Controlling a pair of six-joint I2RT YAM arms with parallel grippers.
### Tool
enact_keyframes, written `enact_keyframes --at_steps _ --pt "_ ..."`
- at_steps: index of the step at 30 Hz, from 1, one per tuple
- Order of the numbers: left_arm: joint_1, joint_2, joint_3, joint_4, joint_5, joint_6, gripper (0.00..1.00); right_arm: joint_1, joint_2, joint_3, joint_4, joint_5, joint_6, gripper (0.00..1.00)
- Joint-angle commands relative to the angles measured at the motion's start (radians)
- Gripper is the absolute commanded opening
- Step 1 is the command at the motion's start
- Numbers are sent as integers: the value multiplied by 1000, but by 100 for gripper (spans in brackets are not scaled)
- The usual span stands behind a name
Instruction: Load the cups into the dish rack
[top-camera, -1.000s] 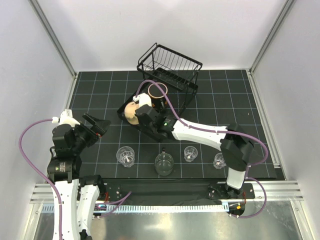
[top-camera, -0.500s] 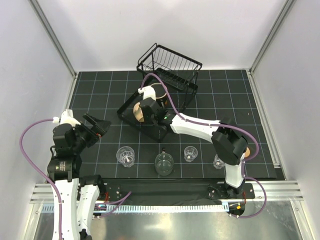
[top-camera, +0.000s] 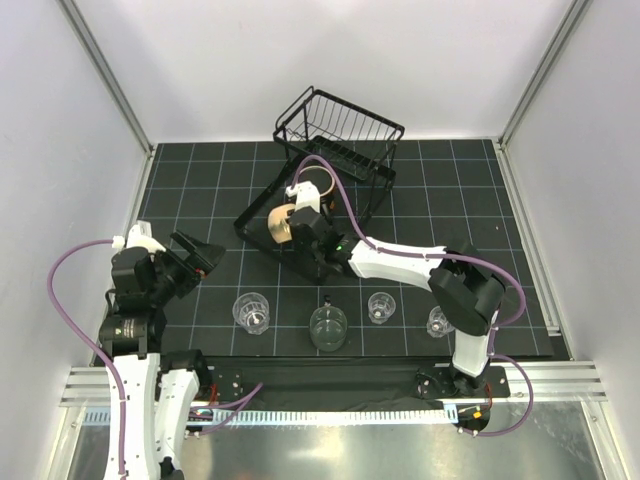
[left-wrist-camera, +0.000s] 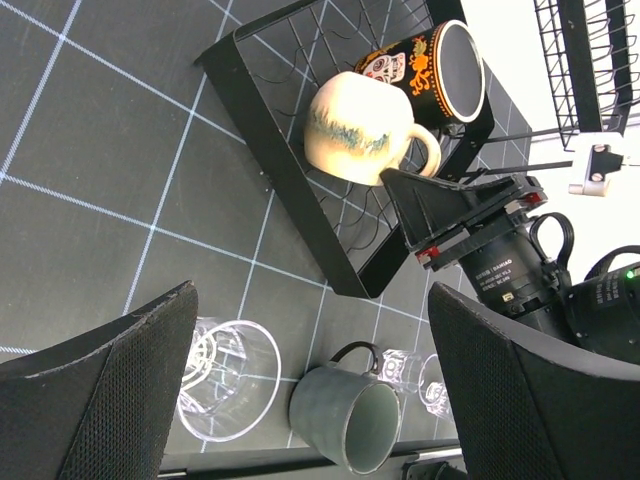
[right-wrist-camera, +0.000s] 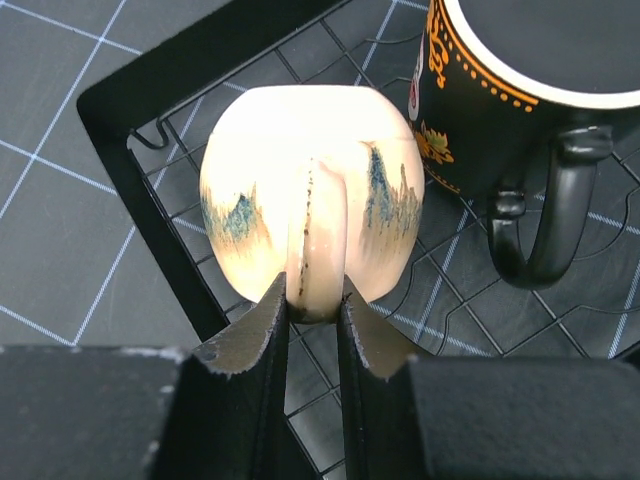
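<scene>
- Presently the right gripper (right-wrist-camera: 313, 292) has its fingers pressed on the handle of the round beige mug (right-wrist-camera: 310, 190). Only that thin strip of handle sits between the jaws.
- We place this mug over the flat lower frame (right-wrist-camera: 140, 185) of the dish rack (top-camera: 342, 128), close inside the frame's 9 o'clock rail. We cannot tell whether it rests on the wires or hangs just above them.
- Just beside it at 1 o'clock stands a black mug (right-wrist-camera: 500, 90) with an orange pattern, mouth up and handle turned toward the wrist camera. No gap shows between the two mugs.
- The rack's raised basket tier sits at 12 o'clock, against the far edge of the mat (top-camera: 450, 200).
- The left gripper (top-camera: 200, 252) hovers at 9 o'clock of the mat with its fingers spread wide, holding nothing. Bare grid squares lie between it and the frame's near-left corner.
- Along the mat's 6 o'clock edge we count a row of four:
  - a clear tumbler (top-camera: 251, 310)
  - a grey handled mug (top-camera: 328, 328)
  - a smaller glass (top-camera: 380, 306)
  - another small glass (top-camera: 438, 321)
  Each stands apart from its neighbour and well apart from the frame.
- From the frame toward 3 o'clock, open squares run out to the mat's right edge. Only the right arm (top-camera: 400, 262) crosses them.
</scene>
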Motion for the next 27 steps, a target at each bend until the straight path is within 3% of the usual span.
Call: enact_keyframes --at_steps 1,12,27 --pt "1 -1 -4 34 25 -3 92 1 43 -40 -166 -27 20 4" --pt "1 -1 -1 40 42 -12 92 -1 51 -81 -231 -24 66 4" --pt "1 -1 10 17 39 3 92 -65 176 83 -248 54 56 4"
